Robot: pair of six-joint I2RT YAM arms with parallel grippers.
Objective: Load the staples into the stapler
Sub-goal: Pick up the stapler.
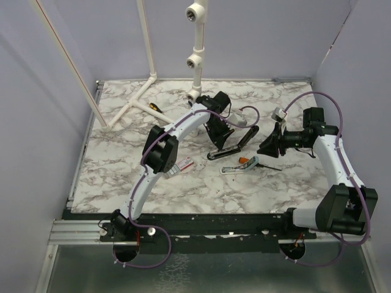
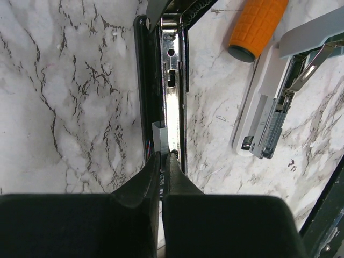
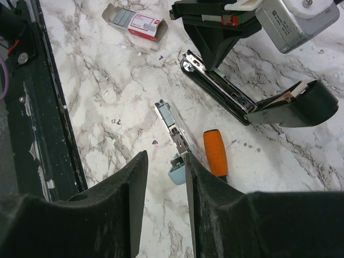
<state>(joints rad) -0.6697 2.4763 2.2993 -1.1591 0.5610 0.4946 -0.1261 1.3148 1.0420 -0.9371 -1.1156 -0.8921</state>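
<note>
The black stapler lay open in the middle of my top view, with its shiny channel showing. Silvery staples poked from their white and red box, upper left in my right wrist view. My left gripper was pressed together at the channel. My right gripper was spread and held nothing. An orange handle lay just beside the stapler.

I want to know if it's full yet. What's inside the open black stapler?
A shiny metal channel with small slots and a grey block shows inside the stapler. The left gripper, shut, covers its near end, so whatever lies under there is hidden.
</note>
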